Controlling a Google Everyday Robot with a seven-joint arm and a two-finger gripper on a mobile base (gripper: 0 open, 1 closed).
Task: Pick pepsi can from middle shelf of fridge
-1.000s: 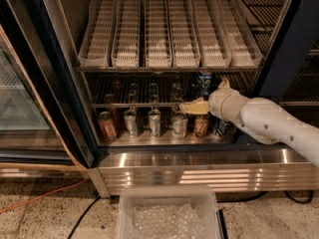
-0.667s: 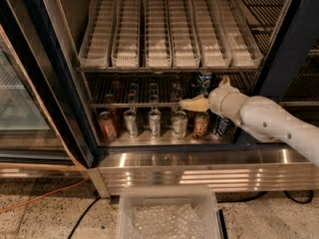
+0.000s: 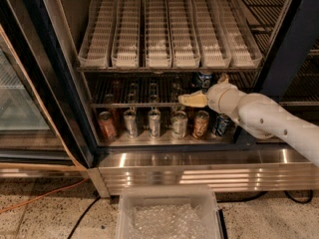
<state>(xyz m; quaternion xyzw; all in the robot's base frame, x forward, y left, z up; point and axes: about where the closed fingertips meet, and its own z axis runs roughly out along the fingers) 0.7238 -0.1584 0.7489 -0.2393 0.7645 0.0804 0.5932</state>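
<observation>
The pepsi can (image 3: pixel 203 78), blue with a silver top, stands upright on the middle shelf (image 3: pixel 139 104), a dark wire rack, towards its right side inside the fridge (image 3: pixel 189 168). My gripper (image 3: pixel 187 100) is at the shelf's front rail, pointing left, just below and to the right of the can and in front of it. It does not hold the can. My white arm (image 3: pixel 269 118) reaches in from the right and hides part of the shelf's right end.
White slotted trays (image 3: pixel 169 34) fill the shelf above. On the steel floor below stand an orange-brown can (image 3: pixel 106 126), silver cans (image 3: pixel 130 123) and a blue can (image 3: pixel 221 125). A clear plastic bin (image 3: pixel 167 215) sits on the floor in front. The glass door (image 3: pixel 30 108) stands open at left.
My gripper has edged slightly upward at the shelf's front rail. The cans have not moved.
</observation>
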